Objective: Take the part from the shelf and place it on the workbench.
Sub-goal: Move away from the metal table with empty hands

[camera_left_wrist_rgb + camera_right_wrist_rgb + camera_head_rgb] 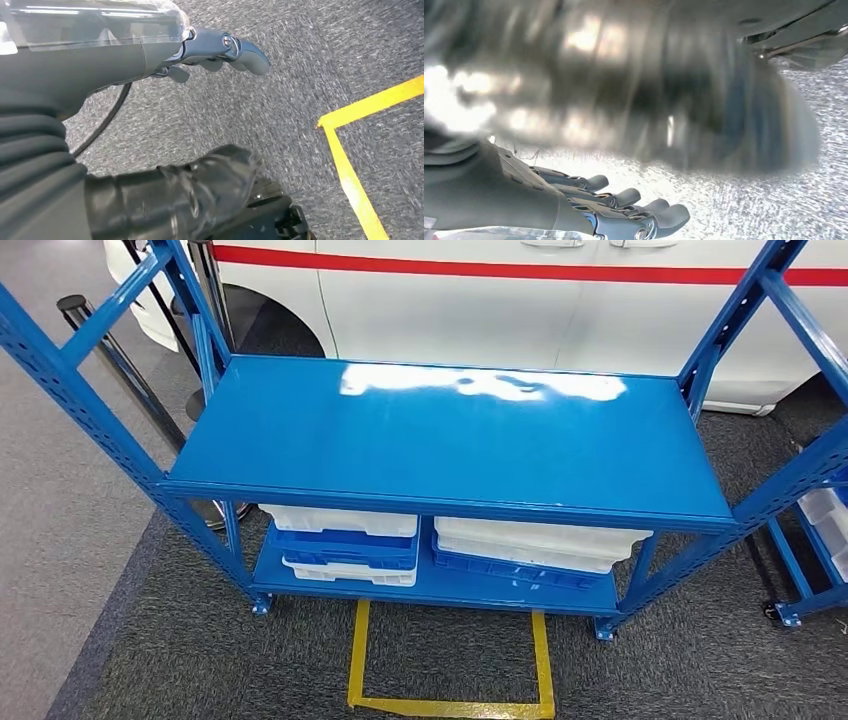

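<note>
Left hand [220,52] (empty) above carpet [280,100]

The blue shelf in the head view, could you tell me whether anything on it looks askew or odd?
Slightly: on the lower shelf, the right stack of trays sits skewed, tilting down to the right, while the left stack lies square. The top shelf bears no part.

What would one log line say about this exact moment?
phase: facing blue shelf | top: bare | lower level: bins | left robot hand: holds nothing | right robot hand: holds nothing | part: not seen
</note>
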{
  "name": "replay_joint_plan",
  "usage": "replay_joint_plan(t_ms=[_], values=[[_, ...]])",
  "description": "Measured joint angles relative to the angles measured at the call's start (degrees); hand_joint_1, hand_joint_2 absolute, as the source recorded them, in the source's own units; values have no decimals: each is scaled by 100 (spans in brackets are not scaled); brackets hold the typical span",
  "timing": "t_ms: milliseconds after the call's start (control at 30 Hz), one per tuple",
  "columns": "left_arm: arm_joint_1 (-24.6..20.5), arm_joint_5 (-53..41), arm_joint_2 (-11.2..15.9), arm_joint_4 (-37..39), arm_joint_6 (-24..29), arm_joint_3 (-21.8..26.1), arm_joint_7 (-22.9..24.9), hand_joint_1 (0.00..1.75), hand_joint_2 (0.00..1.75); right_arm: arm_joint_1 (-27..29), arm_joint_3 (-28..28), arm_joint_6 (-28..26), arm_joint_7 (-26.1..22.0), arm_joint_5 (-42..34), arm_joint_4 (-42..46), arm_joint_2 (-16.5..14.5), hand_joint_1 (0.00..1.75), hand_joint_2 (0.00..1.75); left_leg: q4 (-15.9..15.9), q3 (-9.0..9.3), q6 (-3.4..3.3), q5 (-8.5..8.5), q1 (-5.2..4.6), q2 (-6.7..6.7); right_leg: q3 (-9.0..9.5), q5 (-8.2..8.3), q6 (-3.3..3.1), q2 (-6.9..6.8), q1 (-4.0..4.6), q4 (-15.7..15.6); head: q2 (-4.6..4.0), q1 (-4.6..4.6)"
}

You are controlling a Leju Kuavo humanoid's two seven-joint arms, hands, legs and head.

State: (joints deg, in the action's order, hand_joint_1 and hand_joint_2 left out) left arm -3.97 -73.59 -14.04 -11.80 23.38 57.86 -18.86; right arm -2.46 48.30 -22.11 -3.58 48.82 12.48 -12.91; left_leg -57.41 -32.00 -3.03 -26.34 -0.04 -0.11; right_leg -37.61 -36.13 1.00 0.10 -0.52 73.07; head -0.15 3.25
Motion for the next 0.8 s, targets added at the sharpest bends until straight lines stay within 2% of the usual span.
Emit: replay_joint_plan(t_ms=[33,67,133,200,267,367,433,500,533,567,600,633,700,733,767,800], values=[[1,2,2,0,-13,-6,2,0,175,12,-1,9,13,13,0,2,0,175,-8,-2,-2,-6,-2,2,-87,8,9,0,-8,147,0,0],[1,17,5,-4,-26,-25,8,0,175,30,-9,26,15,14,-1,6,0,175,-20,-1,0,-13,-2,-1,-57,131,14,-1,-18,61,0,0],[0,93,15,-26,-52,-96,27,0,175,71,-49,70,15,-21,-2,21,0,175,-53,1,14,-32,2,-11,215,496,12,-3,-34,-515,0,1],[1,244,27,-67,-100,-205,65,0,175,108,-132,126,19,-118,-3,43,0,175,-99,-6,51,-60,-6,-20,482,705,-8,-3,-29,-1103,0,2],[1,467,52,-120,-168,-353,121,0,175,149,-251,193,28,-268,-4,67,0,175,-122,-15,109,-79,-21,-23,561,736,-56,8,-12,-1310,0,-1],[29,868,115,-196,-289,-621,220,0,175,224,-467,306,45,-528,-3,116,0,175,-142,-20,203,-100,-18,-24,560,774,-158,11,-11,-1334,0,-3],[76,1137,164,-225,-372,-810,288,0,175,255,-623,385,52,-706,11,153,0,175,-444,-147,267,-323,1,-21,560,804,-224,-3,-28,-1368,0,-13],[146,1395,209,-230,-455,-996,356,0,175,264,-778,462,59,-881,45,194,0,175,-1131,-450,317,-713,20,-19,544,810,-252,-15,-20,-1371,0,-22],[193,1527,232,-229,-498,-1088,391,0,175,265,-856,499,63,-967,74,217,0,175,-1480,-605,328,-857,25,-19,536,810,-256,-18,-15,-1370,0,-22],[247,1657,251,-229,-538,-1182,424,0,175,264,-935,535,71,-1053,110,240,0,175,-1695,-693,332,-909,27,-19,535,809,-258,-21,-10,-1369,0,-22],[302,1788,269,-229,-581,-1274,459,0,175,260,-1015,573,81,-1139,154,264,0,175,-1717,-689,327,-858,27,-19,538,808,-258,-22,-7,-1368,0,-22],[358,1904,289,-229,-617,-1362,491,0,175,256,-1088,605,89,-1216,201,285,0,175,-1503,-572,313,-703,26,-19,548,806,-257,-20,-5,-1368,0,-22],[451,2122,333,-228,-685,-1527,549,0,175,245,-1230,668,103,-1362,298,316,0,175,-689,-160,258,-334,16,-16,568,797,-241,-18,6,-1364,0,-22],[489,2236,356,-227,-719,-1612,578,0,175,238,-1306,701,106,-1440,345,331,0,175,-352,0,228,-225,4,-14,569,791,-221,-19,13,-1361,0,-22],[522,2365,378,-227,-758,-1705,607,0,175,232,-1386,738,110,-1523,390,347,0,175,-147,89,202,-182,-11,-12,565,788,-196,-21,17,-1358,0,-21],[554,2495,401,-228,-801,-1802,638,0,175,229,-1470,780,114,-1612,429,366,0,175,-84,107,183,-198,-26,-11,562,788,-167,-23,18,-1360,0,-21]])
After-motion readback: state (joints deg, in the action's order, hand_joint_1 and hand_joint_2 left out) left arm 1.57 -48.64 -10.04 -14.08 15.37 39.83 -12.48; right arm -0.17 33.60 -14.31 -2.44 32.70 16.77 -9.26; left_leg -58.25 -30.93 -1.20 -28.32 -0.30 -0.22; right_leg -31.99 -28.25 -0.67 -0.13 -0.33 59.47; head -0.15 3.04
